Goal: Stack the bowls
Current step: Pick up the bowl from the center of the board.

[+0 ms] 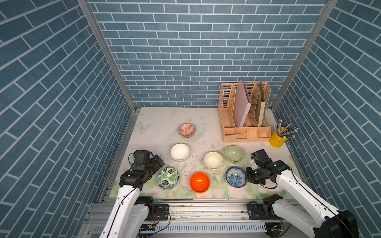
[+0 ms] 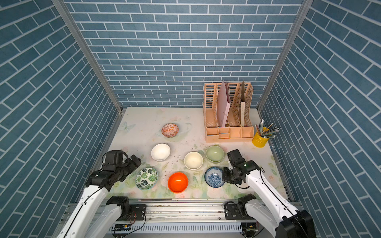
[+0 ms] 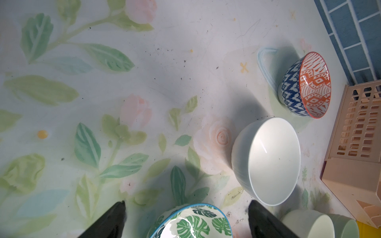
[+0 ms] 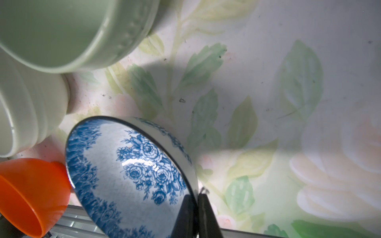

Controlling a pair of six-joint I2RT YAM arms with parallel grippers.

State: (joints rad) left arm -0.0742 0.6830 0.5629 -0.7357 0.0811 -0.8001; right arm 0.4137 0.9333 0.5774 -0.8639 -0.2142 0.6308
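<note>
Several bowls stand apart on the floral table. A red-orange patterned bowl [image 1: 187, 130] is farthest back, then a white bowl [image 1: 179, 151], a cream bowl [image 1: 213, 160] and a pale green bowl [image 1: 234, 153]. Along the front are a green leaf bowl [image 1: 168, 178], an orange bowl [image 1: 199, 182] and a blue floral bowl [image 1: 236, 177]. My right gripper [image 4: 195, 197] is shut on the blue floral bowl's [image 4: 127, 175] right rim, one finger inside and one outside. My left gripper [image 3: 186, 203] stands open just left of the green leaf bowl [image 3: 191, 222], touching nothing.
A peach file organizer [image 1: 245, 111] with folders stands at the back right, with a yellow pencil cup [image 1: 277, 139] beside it. Blue brick walls close in three sides. A metal rail [image 1: 185, 208] runs along the front edge.
</note>
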